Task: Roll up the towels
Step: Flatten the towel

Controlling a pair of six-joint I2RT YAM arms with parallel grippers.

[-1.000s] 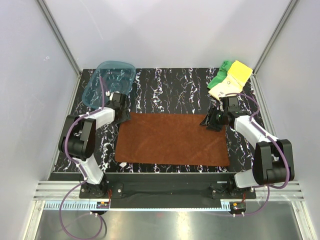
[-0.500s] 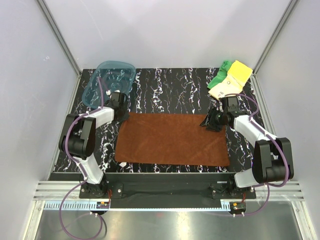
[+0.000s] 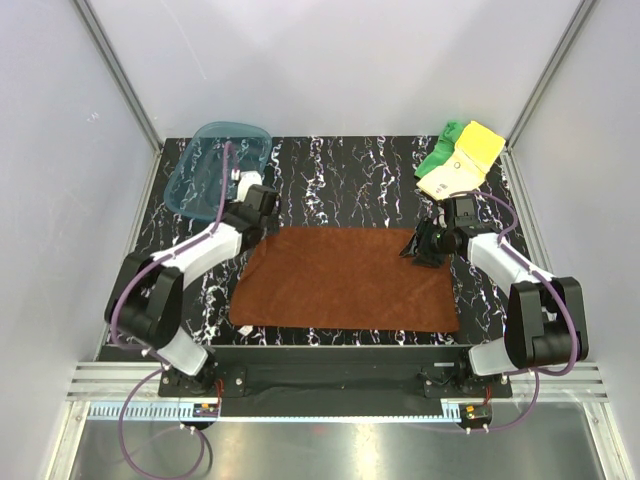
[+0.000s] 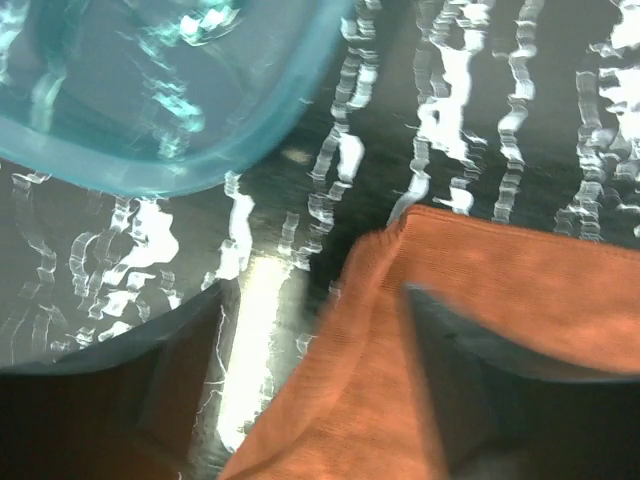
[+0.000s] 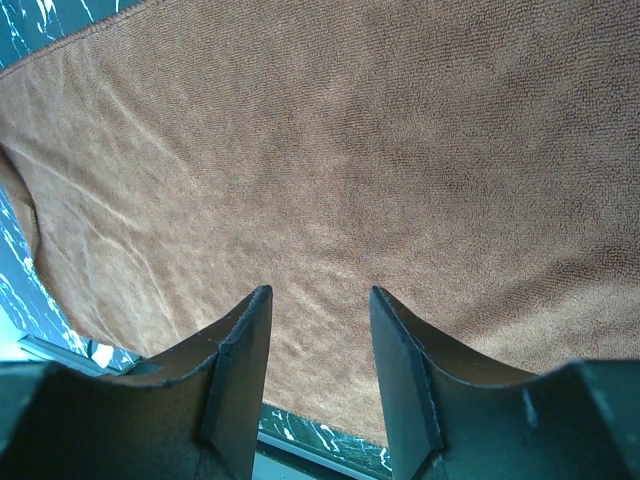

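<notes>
- As the overhead view shows, the rust-brown towel [image 3: 345,280] lies flat on the counter [image 3: 330,170] by its near edge, while the yellow towel [image 3: 470,155] and green towel [image 3: 440,152] are heaped at the far right corner.
- Left wrist: my left fingers [image 4: 315,300] are spread wide astride the brown towel's corner and grip nothing.
- Right wrist: my right fingers [image 5: 318,292] are narrowly parted over brown cloth and are empty.

— What does the counter [image 3: 340,180] look like?
— Black with white veins, like marble, and glossy.
— And around it?
— Plain pale walls [image 3: 330,60] on three sides. Metal posts [image 3: 121,78] rise from both far corners, and a ribbed aluminium rail [image 3: 330,384] runs along the near edge.
</notes>
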